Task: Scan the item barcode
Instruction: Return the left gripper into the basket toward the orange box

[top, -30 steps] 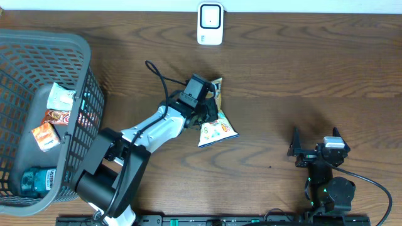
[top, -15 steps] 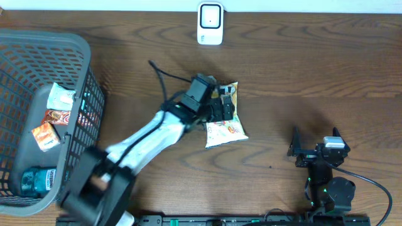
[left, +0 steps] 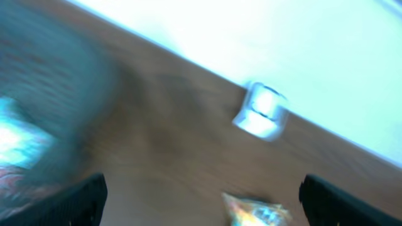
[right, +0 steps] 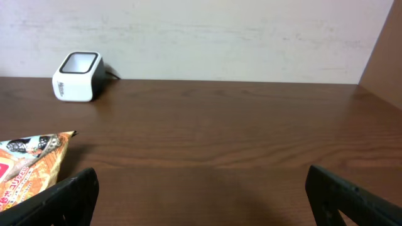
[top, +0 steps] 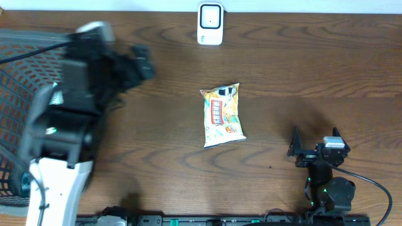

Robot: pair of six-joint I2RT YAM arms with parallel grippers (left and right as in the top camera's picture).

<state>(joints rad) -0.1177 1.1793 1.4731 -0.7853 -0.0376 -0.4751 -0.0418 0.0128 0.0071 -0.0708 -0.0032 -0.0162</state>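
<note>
Right pincer (top: 314, 142): near right, close to the near edge, spread, empty.
Snack bag (top: 222, 115): flat mid-surface (top: 301, 69), bare wood on every side.
Left pincer (top: 139, 63): blurred, spread, empty, far left by the basket (top: 25, 34) rim.
Scanner (top: 210, 24): far edge, beyond the bag.

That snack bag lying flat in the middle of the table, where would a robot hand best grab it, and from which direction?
Probably from straight above, pinching the snack bag across its narrow width near the middle. It lies flat on the table, so no edge stands up for a sideways grab, and the soft-looking middle should give when squeezed.
</note>
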